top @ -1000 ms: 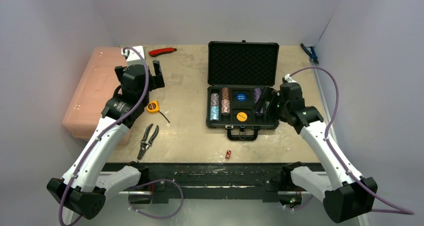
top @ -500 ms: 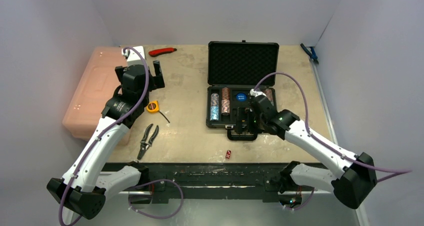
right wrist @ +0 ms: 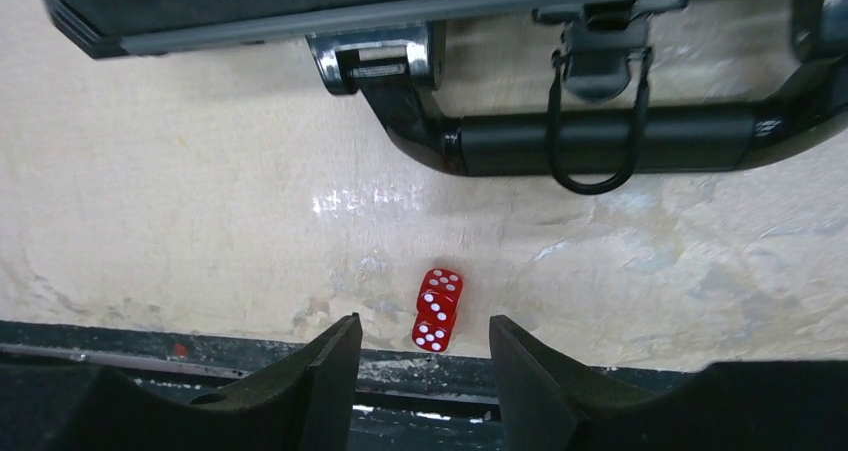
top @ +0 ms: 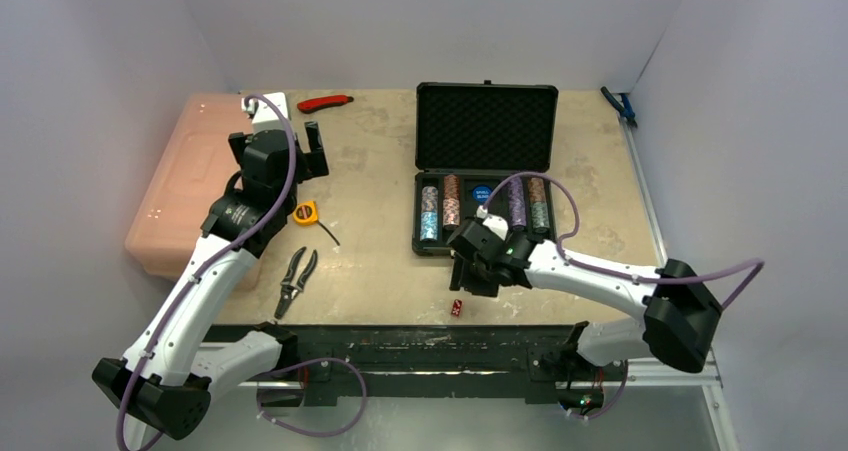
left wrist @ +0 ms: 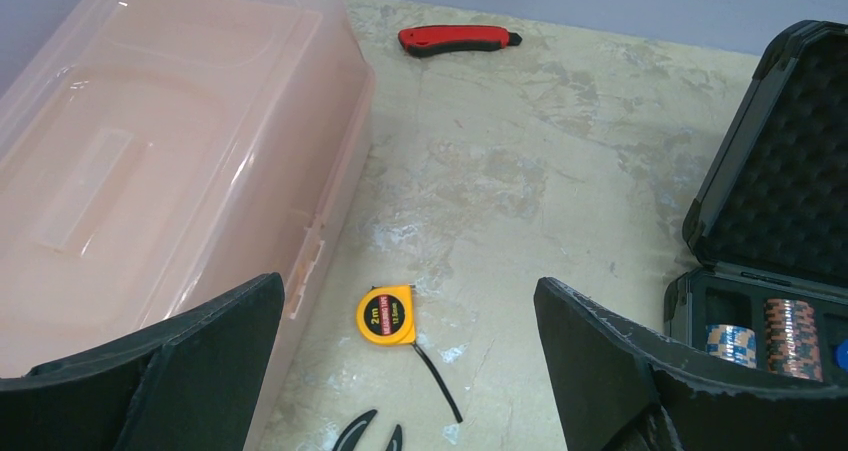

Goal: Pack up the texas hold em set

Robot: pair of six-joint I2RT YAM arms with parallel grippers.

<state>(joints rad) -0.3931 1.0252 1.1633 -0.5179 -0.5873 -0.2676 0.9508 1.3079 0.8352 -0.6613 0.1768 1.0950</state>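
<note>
The black briefcase (top: 486, 131) lies open mid-table, foam lid up, with stacks of speckled chips (top: 440, 209) and a blue disc (top: 482, 195) in its tray. Its handle (right wrist: 600, 143) shows in the right wrist view. Red dice (top: 457, 308) lie near the table's front edge; in the right wrist view the dice (right wrist: 438, 309) sit just beyond the fingertips. My right gripper (top: 470, 279) is open and empty, low over the table between case and dice. My left gripper (top: 280, 151) is open and empty, raised near the pink box.
A large translucent pink box (top: 185, 186) stands at the left. A yellow tape measure (top: 305, 212), pliers (top: 295, 279) and a red utility knife (top: 325, 102) lie left of the case. Blue-handled pliers (top: 618, 104) lie at the back right. The table's front edge (right wrist: 420, 371) is just in front of the dice.
My right arm has swung from the case's right side across its front to the near edge, ending over the dice. The left arm has not moved.
</note>
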